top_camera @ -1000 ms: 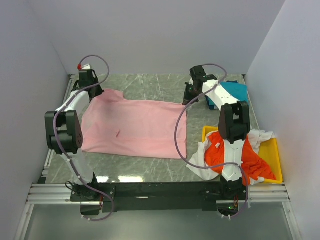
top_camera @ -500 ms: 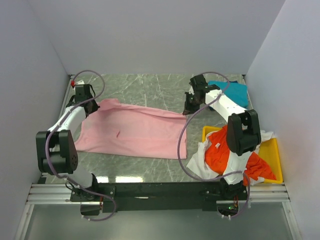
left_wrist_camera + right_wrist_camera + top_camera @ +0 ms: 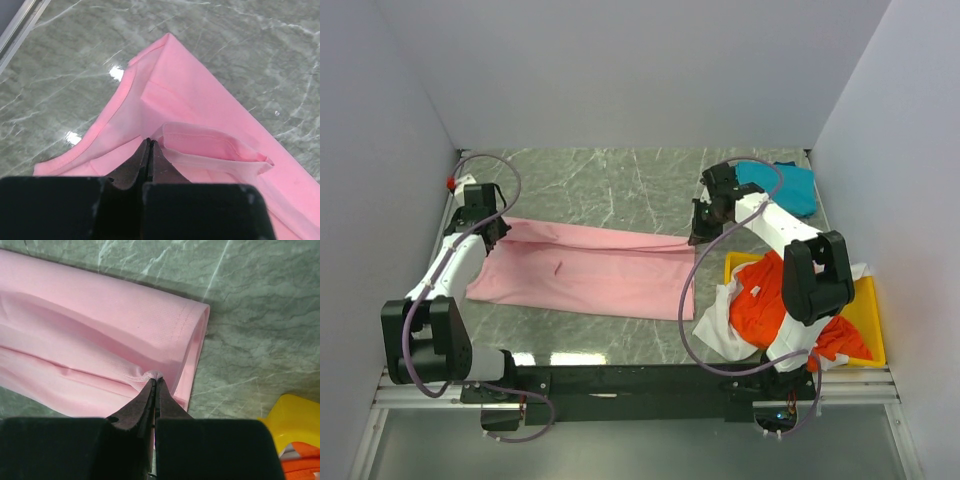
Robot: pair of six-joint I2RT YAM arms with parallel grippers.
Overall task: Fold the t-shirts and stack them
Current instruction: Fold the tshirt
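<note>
The light pink t-shirt [image 3: 585, 270] lies across the middle of the marble table, its far edge lifted and folded toward the front. My left gripper [image 3: 496, 228] is shut on its far left edge [image 3: 200, 145]. My right gripper [image 3: 695, 236] is shut on its far right edge [image 3: 150, 340]. In both wrist views the jaws pinch pink cloth at their tips. A teal-blue t-shirt [image 3: 782, 184] lies folded at the back right. The orange-red t-shirt [image 3: 790, 305] and the white t-shirt [image 3: 725, 325] are heaped in the yellow tray.
The yellow tray [image 3: 868, 310] stands at the front right, its corner showing in the right wrist view [image 3: 295, 415]. Grey walls close in the table on three sides. A metal rail [image 3: 620, 385] runs along the near edge.
Both grippers have pulled the pink shirt's far edge toward the front, folding it over. The left arm swung left and nearer. The right gripper moved nearer, uncovering the teal-blue shirt.
</note>
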